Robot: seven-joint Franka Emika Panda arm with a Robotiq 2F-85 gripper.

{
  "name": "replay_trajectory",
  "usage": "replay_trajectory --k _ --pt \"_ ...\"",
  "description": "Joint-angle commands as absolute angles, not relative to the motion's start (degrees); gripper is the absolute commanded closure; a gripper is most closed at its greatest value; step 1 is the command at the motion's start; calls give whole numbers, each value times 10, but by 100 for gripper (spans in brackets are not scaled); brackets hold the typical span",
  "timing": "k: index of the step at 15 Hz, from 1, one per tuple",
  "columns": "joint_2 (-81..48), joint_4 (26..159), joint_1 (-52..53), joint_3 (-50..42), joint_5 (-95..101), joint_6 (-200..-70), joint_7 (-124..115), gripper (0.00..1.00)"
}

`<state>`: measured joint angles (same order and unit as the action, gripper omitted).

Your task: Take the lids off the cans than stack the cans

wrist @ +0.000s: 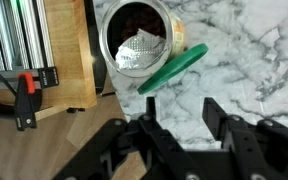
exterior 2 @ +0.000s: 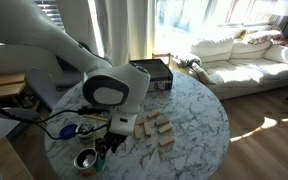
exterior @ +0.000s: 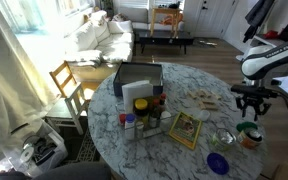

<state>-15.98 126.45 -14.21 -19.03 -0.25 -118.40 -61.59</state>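
a white arm of rounded shells, a grey round joint cap, and a black tool.

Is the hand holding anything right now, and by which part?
Nothing, as far as the wrist view shows: the hand is open, and the green lid leans tilted on the rim of the open can, beyond the fingertips.

I count one pale can and one tan-orange can, two together. One blue lid and one green lid make two more. I see one black box.
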Motion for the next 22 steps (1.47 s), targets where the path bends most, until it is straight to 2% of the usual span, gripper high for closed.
replay_trajectory --k 1,6,7,8,9,11,13,18,20,21,22 --pt "-155 1261 -144 -195 4 -1167 -603 44" --pt "-156 1259 -142 -195 8 -1159 -604 45" --pt "-155 1260 -141 -194 6 -1159 -605 41" --pt "-154 1263 -142 -193 0 -1160 -605 29" --pt "-154 1265 -143 -191 -6 -1160 -603 22" --pt "-157 1266 -144 -190 -15 -1161 -605 12" --pt "-159 1268 -145 -189 -25 -1162 -606 7" --pt "-167 1272 -147 -185 -56 -1166 -604 27" --pt "-170 1274 -147 -185 -65 -1167 -605 43" --pt "-171 1274 -147 -185 -69 -1167 -605 46" --pt "-171 1274 -147 -185 -70 -1165 -606 58"
